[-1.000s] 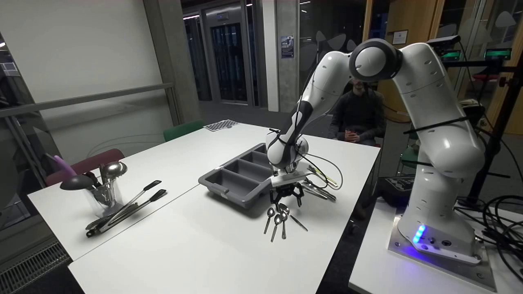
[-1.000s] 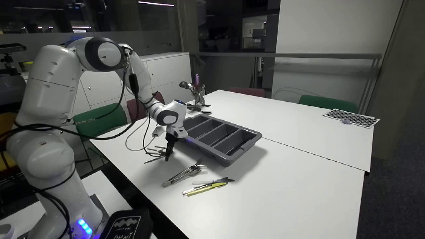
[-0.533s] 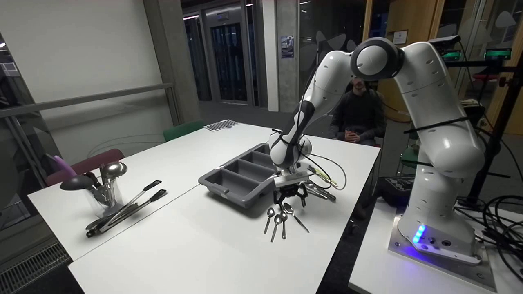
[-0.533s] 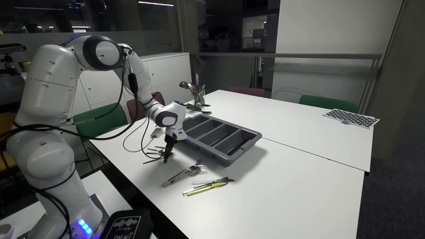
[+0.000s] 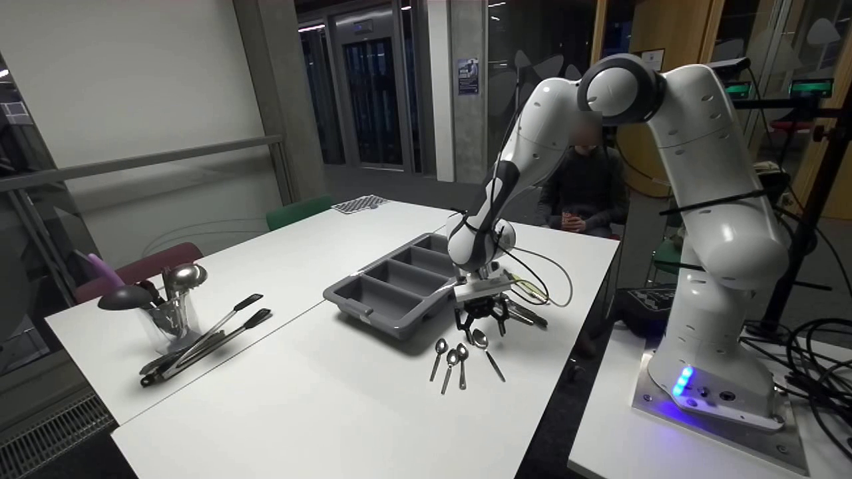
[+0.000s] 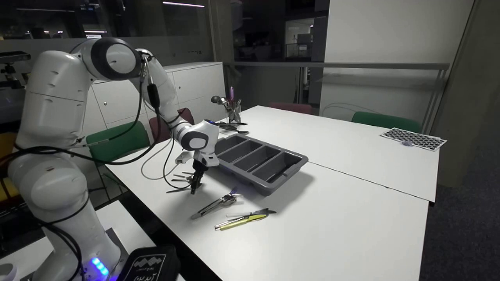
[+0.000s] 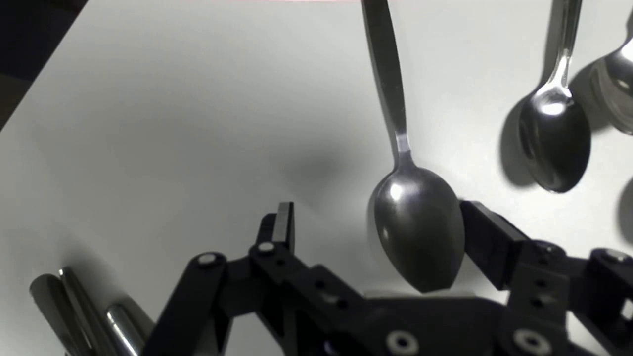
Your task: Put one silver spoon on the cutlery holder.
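Observation:
Between the parted fingers of my gripper (image 7: 377,213) lies the bowl of a large silver spoon (image 7: 420,227). The bowl is close to the right finger, apparently touching it; a gap separates it from the left finger. Its handle runs away from the gripper over the table. In an exterior view my gripper (image 5: 486,334) is low over this spoon (image 5: 494,366). Three smaller silver spoons (image 5: 462,366) lie beside it; the bowl of one small spoon (image 7: 556,138) shows fully in the wrist view. Behind the gripper stands the dark grey cutlery holder (image 6: 265,187), its visible compartments bare.
Several forks and knives (image 6: 216,205) lie near the gripper, with yellow-handled utensils (image 6: 244,221) beyond them. Tongs (image 5: 206,342) and a glass of utensils (image 5: 170,319) occupy the far end. A table edge (image 7: 44,74) runs close by. A person (image 5: 586,186) sits behind the arm.
My gripper has shifted sideways, away from the small spoons. The large spoon's bowl has swung the same way, now apart from the small spoons.

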Controlling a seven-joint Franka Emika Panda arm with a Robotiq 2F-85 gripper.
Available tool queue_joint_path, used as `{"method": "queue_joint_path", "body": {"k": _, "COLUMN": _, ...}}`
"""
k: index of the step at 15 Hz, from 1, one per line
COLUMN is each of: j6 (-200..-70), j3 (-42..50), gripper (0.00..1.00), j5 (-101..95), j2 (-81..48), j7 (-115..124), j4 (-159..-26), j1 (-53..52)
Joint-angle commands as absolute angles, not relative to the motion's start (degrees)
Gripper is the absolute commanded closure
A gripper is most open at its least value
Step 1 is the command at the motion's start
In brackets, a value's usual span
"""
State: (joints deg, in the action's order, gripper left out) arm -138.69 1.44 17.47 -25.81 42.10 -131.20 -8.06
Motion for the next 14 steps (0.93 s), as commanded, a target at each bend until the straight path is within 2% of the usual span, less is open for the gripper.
{"method": "queue_joint_path", "body": {"k": 1, "j6": -138.96, "j3": 1.33, "gripper": 0.42, "j5": 18.11, "j2": -22.66, "j7": 42.25, "j4": -134.28, "j1": -6.93}}
{"method": "queue_joint_path", "body": {"k": 5, "j6": -138.85, "j3": 1.29, "gripper": 0.73, "j5": 17.99, "j2": -22.16, "j7": 42.36, "j4": -134.40, "j1": -6.67}}
{"method": "queue_joint_path", "body": {"k": 7, "j6": -138.89, "j3": 1.26, "gripper": 0.84, "j5": 17.96, "j2": -22.08, "j7": 42.44, "j4": -134.44, "j1": -6.73}}
{"method": "queue_joint_path", "body": {"k": 14, "j6": -139.30, "j3": 1.24, "gripper": 0.84, "j5": 17.95, "j2": -21.81, "j7": 42.71, "j4": -134.71, "j1": -6.93}}
